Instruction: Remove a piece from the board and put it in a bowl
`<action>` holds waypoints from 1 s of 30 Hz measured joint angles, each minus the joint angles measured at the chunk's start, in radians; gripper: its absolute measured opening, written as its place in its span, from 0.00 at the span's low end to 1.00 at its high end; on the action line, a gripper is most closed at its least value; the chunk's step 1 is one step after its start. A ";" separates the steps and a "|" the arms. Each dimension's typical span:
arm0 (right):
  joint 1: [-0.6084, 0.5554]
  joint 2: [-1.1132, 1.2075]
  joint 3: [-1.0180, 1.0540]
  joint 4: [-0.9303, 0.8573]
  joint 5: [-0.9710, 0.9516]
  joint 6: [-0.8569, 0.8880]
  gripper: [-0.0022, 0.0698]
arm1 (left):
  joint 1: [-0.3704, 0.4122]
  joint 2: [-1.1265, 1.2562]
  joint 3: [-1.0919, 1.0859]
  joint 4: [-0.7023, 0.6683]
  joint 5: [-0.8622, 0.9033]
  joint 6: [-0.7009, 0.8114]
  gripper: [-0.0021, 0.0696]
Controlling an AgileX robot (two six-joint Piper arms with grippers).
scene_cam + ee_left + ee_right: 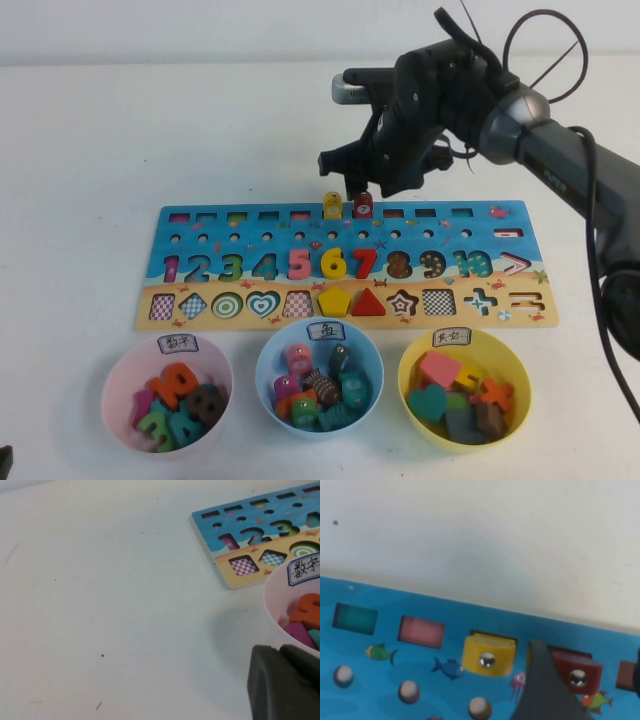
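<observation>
The red piece (363, 205) stands upright in a slot in the far row of the board (200, 262), right beside a similar yellow block (332, 205). My right gripper (365, 188) hangs just above the red piece. In the right wrist view it is open (588, 652), with one finger (545, 690) between the yellow block (487, 656) and the red piece (575, 672) and the other finger at the picture's edge. The light blue bowl (270, 352) sits in front of the board and holds several pieces. My left gripper (279, 649) is shut and empty beside the pink bowl (280, 615).
The pink bowl (118, 372) stands left of the blue bowl and a yellow bowl (512, 362) right of it, both with pieces inside. Numbers, a yellow pentagon (333, 300) and a red triangle (368, 303) sit in the board. The right arm reaches in from the right.
</observation>
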 joint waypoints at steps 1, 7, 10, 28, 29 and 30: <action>0.000 0.005 0.000 0.000 0.000 0.000 0.51 | 0.000 0.000 0.000 0.000 0.000 0.000 0.02; 0.000 0.022 -0.001 0.000 0.000 0.000 0.51 | 0.000 0.000 0.000 0.000 0.000 0.000 0.02; 0.000 0.022 -0.002 0.000 -0.003 0.000 0.51 | 0.000 0.000 0.000 0.000 0.000 0.000 0.02; 0.000 0.042 -0.002 0.007 -0.006 0.000 0.36 | 0.000 0.000 0.000 0.000 0.000 0.000 0.02; 0.000 0.042 -0.002 0.009 -0.006 0.000 0.34 | 0.000 0.000 0.000 0.000 0.000 0.000 0.02; 0.000 0.042 -0.002 0.011 -0.006 0.000 0.32 | 0.000 0.000 0.000 0.000 0.000 0.000 0.02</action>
